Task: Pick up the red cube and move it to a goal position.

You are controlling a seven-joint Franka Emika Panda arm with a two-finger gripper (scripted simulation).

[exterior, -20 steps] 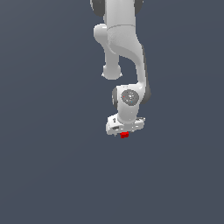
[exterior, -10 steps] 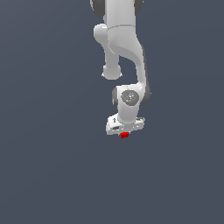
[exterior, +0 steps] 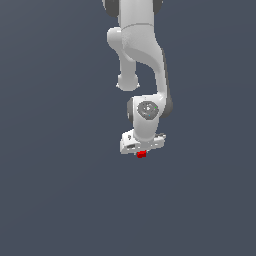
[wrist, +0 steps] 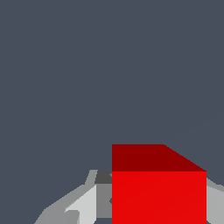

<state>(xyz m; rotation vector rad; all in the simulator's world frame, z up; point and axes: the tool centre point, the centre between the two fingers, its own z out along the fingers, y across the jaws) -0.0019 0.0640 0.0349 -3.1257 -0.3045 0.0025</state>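
The red cube is a tiny bright red block just under the white gripper in the exterior view, near the middle of the picture. In the wrist view the red cube fills the space between the grey fingers, which sit against its sides. The gripper is shut on the cube. The white arm reaches down from the top of the exterior view. The fingertips are hidden behind the hand in the exterior view.
A plain dark grey-blue surface fills the background in both views. No other object or goal marker shows.
The arm, gripper and cube stand almost as before; the gripper and cube have shifted very slightly left in the exterior view.
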